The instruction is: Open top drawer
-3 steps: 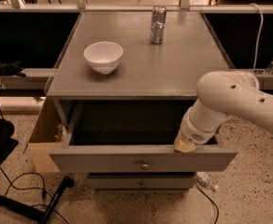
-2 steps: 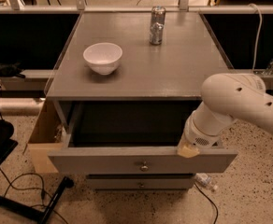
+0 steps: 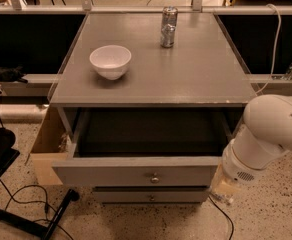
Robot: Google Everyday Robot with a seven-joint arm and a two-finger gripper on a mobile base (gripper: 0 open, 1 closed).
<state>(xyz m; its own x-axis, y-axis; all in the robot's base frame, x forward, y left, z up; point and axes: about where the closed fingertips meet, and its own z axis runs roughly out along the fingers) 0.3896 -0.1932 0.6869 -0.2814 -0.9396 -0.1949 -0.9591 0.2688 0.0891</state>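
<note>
The top drawer [image 3: 136,173] is a wide grey drawer with a small round metal knob [image 3: 155,178] at the centre of its front. It stands pulled out from under the grey cabinet top [image 3: 196,79], and its dark inside shows. My white arm [image 3: 266,134] comes in from the right. My gripper [image 3: 222,188] points down at the right end of the drawer front, beside its corner and well right of the knob. Most of the gripper is hidden behind the wrist.
A white bowl [image 3: 110,61] and a metal can [image 3: 168,26] stand on the cabinet top. A narrower shut drawer [image 3: 151,196] sits below the top one. Black cables and a black stand leg [image 3: 56,216] lie on the speckled floor at left. A cardboard box [image 3: 46,144] stands beside the cabinet's left side.
My arm and gripper have moved to the right and slightly down, off the drawer front toward its right corner. The drawer stays pulled out.
</note>
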